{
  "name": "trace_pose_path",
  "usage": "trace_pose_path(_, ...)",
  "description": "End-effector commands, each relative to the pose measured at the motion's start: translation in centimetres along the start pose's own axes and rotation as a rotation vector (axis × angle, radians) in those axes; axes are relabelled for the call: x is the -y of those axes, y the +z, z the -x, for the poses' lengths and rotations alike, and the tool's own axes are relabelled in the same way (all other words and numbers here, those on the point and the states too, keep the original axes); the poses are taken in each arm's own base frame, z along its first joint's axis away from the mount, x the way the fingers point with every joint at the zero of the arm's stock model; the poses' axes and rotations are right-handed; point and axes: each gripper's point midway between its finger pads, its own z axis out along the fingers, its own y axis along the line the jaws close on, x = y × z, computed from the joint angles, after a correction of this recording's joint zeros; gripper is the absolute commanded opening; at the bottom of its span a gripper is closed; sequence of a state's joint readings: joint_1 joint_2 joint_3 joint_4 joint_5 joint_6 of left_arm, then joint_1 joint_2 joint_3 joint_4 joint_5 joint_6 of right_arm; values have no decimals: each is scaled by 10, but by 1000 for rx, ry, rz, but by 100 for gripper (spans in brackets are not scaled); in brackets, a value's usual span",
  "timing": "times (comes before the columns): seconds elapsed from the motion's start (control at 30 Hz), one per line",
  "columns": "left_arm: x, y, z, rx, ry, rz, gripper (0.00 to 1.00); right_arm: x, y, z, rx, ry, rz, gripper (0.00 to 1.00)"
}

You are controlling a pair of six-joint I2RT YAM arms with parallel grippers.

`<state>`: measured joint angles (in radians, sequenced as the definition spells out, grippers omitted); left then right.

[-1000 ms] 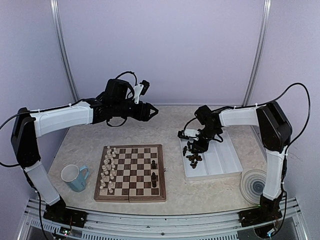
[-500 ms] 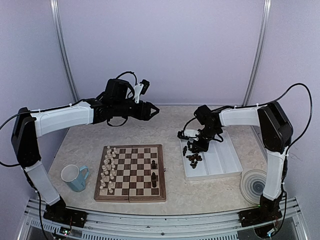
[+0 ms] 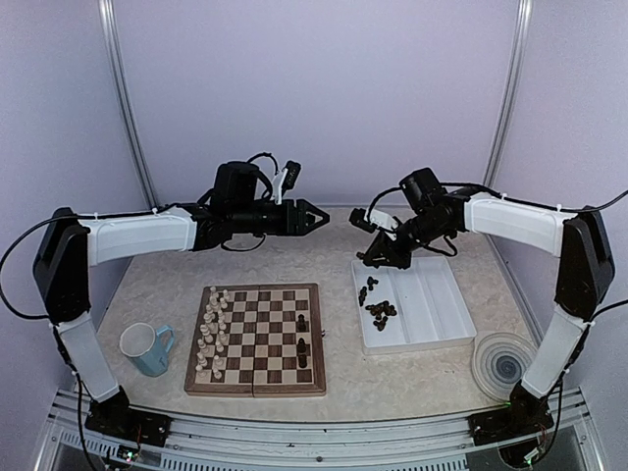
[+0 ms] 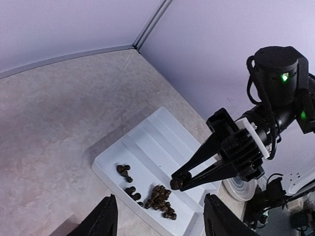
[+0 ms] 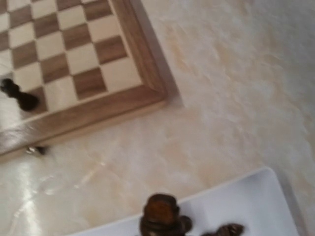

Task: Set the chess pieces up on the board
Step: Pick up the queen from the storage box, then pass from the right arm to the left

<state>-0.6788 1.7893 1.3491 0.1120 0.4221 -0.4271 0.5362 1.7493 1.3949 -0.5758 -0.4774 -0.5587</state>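
The board (image 3: 257, 365) lies near the table's front left, with cream pieces along its left side and three dark chess pieces (image 3: 302, 345) on its right side. More dark pieces (image 3: 381, 312) lie piled in the white tray (image 3: 432, 304). My right gripper (image 3: 365, 259) hangs above the tray's far left corner, shut on one dark piece (image 4: 177, 183), which also shows in the right wrist view (image 5: 160, 214). My left gripper (image 3: 319, 218) is open and empty, held high behind the board, its jaws wide apart in its wrist view (image 4: 162, 221).
A blue mug (image 3: 147, 348) stands left of the board. A round ribbed disc (image 3: 497, 363) lies right of the tray. A tiny metal clasp is fixed to the board's right edge. The board's corner (image 5: 142, 93) shows in the right wrist view.
My right gripper has risen from the pile in the tray with a dark piece and swung back and up. My left gripper has shifted a little to the right.
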Motion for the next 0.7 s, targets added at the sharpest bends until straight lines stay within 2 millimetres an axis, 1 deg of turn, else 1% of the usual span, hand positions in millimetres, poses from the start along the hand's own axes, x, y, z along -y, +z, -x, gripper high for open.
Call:
trace_pose_path(0.0, 27, 13, -11, -28, -79, -153, 59, -10, -8, 25, 100, 2, 70, 11)
trace_pose_path(0.03, 32, 15, -13, -41, -89, -179, 58, -10, -9, 29, 108, 4, 78, 11)
trace_pose_path(0.13, 35, 24, -21, -72, -118, -204, 56, -12, -12, 37, 131, 4, 95, 11)
trace_pose_path(0.27, 37, 37, -33, -114, -139, -223, 54, -13, -15, 41, 145, 1, 106, 11)
trace_pose_path(0.4, 41, 45, -40, -143, -147, -249, 52, -14, -16, 44, 153, 3, 114, 11)
trace_pose_path(0.67, 46, 54, -46, -171, -157, -282, 43, -16, -15, 47, 154, -2, 117, 12)
